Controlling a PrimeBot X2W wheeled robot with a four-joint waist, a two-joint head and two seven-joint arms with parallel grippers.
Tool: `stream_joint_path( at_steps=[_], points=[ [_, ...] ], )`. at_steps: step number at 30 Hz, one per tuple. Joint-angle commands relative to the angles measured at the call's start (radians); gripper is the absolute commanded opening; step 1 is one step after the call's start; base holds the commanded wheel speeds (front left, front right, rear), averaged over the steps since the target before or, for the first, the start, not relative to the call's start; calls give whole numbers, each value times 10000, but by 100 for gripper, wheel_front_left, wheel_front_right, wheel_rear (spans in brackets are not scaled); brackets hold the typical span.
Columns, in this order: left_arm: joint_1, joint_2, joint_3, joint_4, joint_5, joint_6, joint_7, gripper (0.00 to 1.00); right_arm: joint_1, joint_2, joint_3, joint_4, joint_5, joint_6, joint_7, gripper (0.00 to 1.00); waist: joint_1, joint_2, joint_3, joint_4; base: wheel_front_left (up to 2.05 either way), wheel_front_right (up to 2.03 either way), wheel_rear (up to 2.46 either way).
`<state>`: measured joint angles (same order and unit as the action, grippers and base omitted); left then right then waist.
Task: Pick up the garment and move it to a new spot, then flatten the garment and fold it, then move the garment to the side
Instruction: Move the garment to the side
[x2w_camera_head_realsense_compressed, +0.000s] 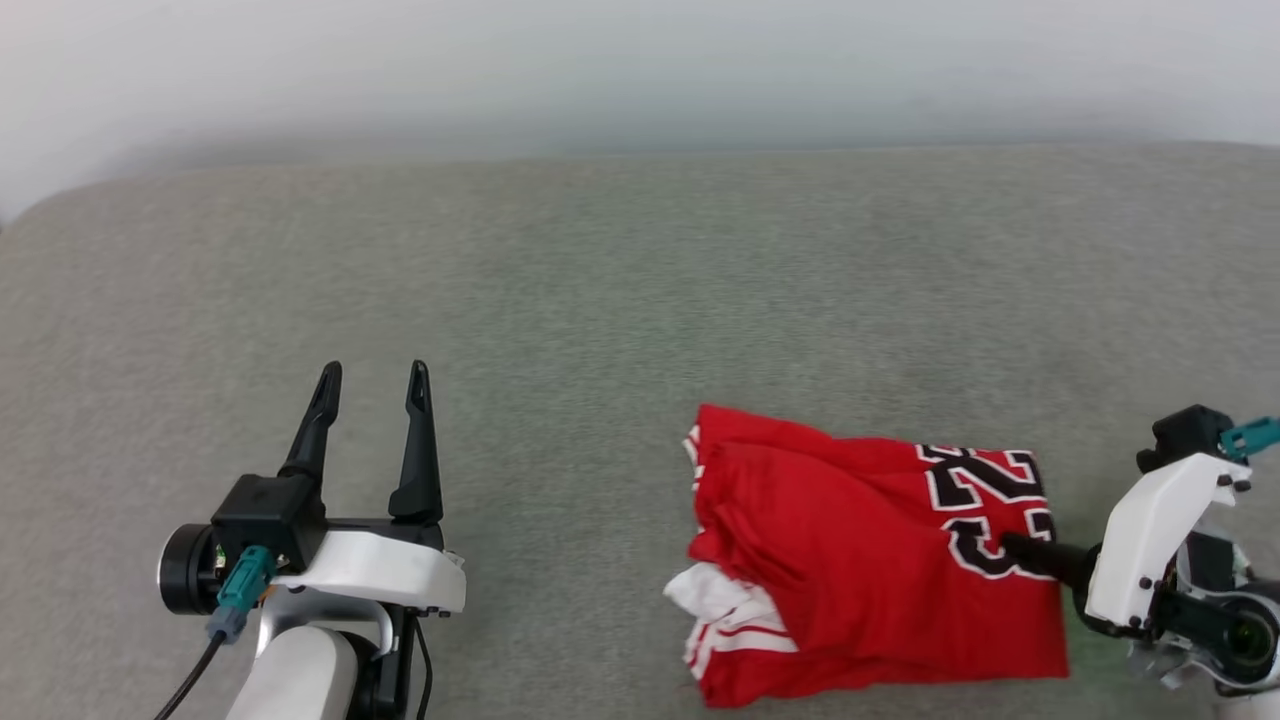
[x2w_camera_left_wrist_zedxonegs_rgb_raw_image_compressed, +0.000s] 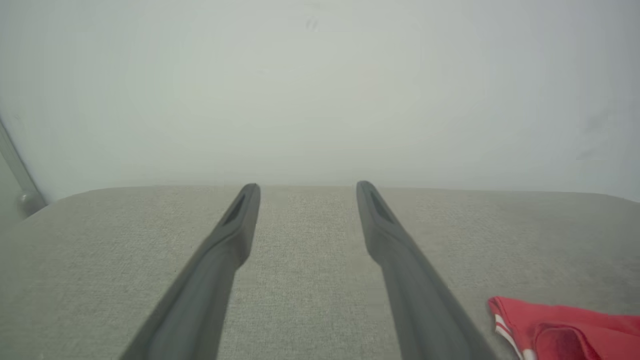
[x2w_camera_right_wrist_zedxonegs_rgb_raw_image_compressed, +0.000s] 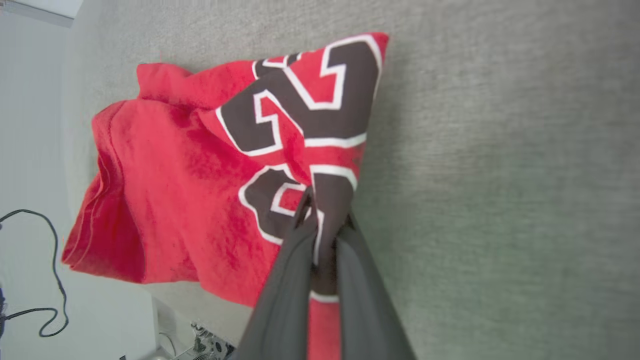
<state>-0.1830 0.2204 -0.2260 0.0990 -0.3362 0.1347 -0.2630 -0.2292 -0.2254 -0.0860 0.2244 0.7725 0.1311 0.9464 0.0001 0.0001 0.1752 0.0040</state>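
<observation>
- left gripper (x2w_camera_head_realsense_compressed: 374, 372) sat closest to the head camera, at the lower left, fingers pointing up that view.
- its jaws were spread wide and held nothing. in the left wrist view the left gripper (x2w_camera_left_wrist_zedxonegs_rgb_raw_image_compressed: 307, 187) was seen over bare grey fabric surface (x2w_camera_left_wrist_zedxonegs_rgb_raw_image_compressed: 300, 260).
- garment (x2w_camera_head_realsense_compressed: 850, 560) lay bunched and loosely folded on the grey fabric surface (x2w_camera_head_realsense_compressed: 600, 300), on the robot's right side, well apart from the left gripper.
- a white sleeve (x2w_camera_head_realsense_compressed: 720, 610) with striped trim showed at the garment's near left edge.
- right gripper (x2w_camera_head_realsense_compressed: 1008, 545) reached in from the right, onto the black white-outlined print.
- in the right wrist view the right gripper (x2w_camera_right_wrist_zedxonegs_rgb_raw_image_compressed: 325, 215) had its jaws pressed together, pinching a fold of the garment (x2w_camera_right_wrist_zedxonegs_rgb_raw_image_compressed: 175, 175) at the printed edge.
- one red corner of the garment (x2w_camera_left_wrist_zedxonegs_rgb_raw_image_compressed: 565, 325) showed in the left wrist view.
- a dark cable (x2w_camera_right_wrist_zedxonegs_rgb_raw_image_compressed: 50, 235) lay beyond the surface's edge.
</observation>
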Motion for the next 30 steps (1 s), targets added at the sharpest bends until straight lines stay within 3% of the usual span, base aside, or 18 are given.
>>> stream_joint_path(
  at_steps=[1, 8, 15, 22, 30],
  points=[
    [32, 24, -3, -53, 61, -14, -22, 100, -231, -359, 245, 49, -424, -8, -277, 0, -1, -1, -178, -682, 0, 0, 0],
    [56, 91, -66, -398, 180, -61, -20, 100, -953, -1593, 1580, 87, -2039, -8, -1476, 0, -1, -1, 146, -2151, 0, 0, 0],
    [-422, 432, -315, -1190, 548, -138, 320, 100, -2045, -2225, 1800, 619, -3162, -8, -2485, 0, -1, -1, 1174, -3230, 0, 0, 0],
    [-1174, 854, -588, -2139, 988, -308, 1020, 100, -3220, -2312, 906, 1873, -3889, -8, -3711, 0, -1, -1, 2516, -3620, 0, 0, 0],
    [-2077, 1296, -736, -3314, 1388, -436, 1849, 100, -4733, -2486, -837, 3576, -5081, -8, -5555, 0, -1, -1, 4121, -3684, 0, 0, 0]
  ],
)
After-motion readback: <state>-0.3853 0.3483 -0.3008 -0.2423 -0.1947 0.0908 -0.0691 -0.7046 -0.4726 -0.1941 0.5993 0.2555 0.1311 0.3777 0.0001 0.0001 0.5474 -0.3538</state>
